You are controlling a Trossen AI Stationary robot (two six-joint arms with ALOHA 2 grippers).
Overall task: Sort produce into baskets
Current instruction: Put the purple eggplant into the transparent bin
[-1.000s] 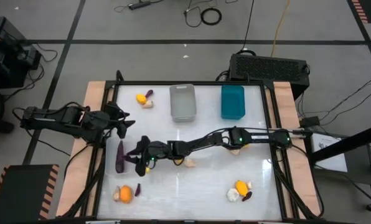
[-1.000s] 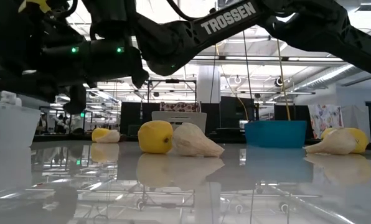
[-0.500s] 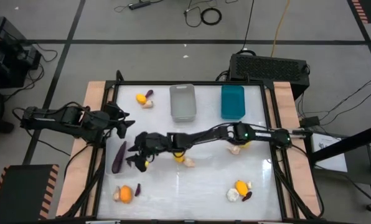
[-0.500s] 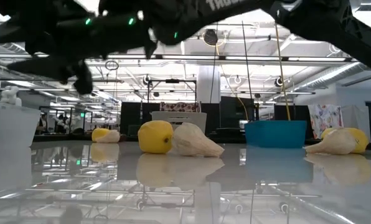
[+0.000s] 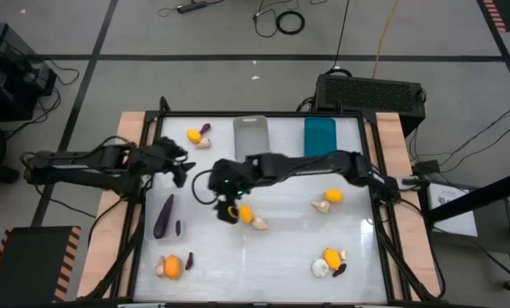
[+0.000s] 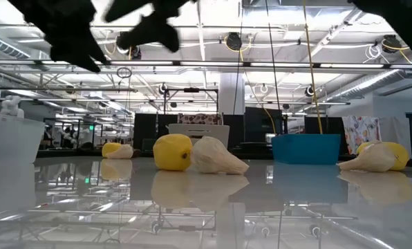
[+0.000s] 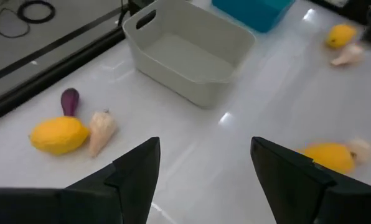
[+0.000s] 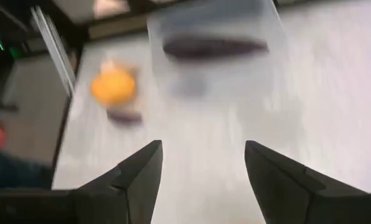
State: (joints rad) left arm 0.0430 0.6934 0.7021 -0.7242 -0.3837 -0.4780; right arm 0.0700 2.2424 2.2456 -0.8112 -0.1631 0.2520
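Observation:
My right gripper (image 5: 226, 208) is open and empty, above the table's middle, just left of a yellow fruit (image 5: 246, 214) and a garlic bulb (image 5: 260, 223). Its wrist view looks back at the clear basket (image 8: 213, 46) holding a long eggplant (image 5: 163, 216), with a small purple piece (image 5: 178, 228) beside it. My left gripper (image 5: 178, 168) is open and empty near the table's left side. The grey basket (image 5: 251, 130) and the teal basket (image 5: 319, 139) stand at the far edge; my right arm crosses the grey one's near end.
Produce lies in small groups: yellow fruit, garlic and purple piece far left (image 5: 195, 135), orange fruit group near left (image 5: 173, 267), yellow fruit and garlic right of middle (image 5: 330, 198), and a group near right (image 5: 330, 259). A black vented box (image 5: 370, 90) stands behind the table.
My right gripper has drawn away from the clear basket toward the table's right and far side and has risen to the top of the low view. The small purple piece now shows beside the long eggplant where the gripper stood. My left gripper has reached a little toward the right.

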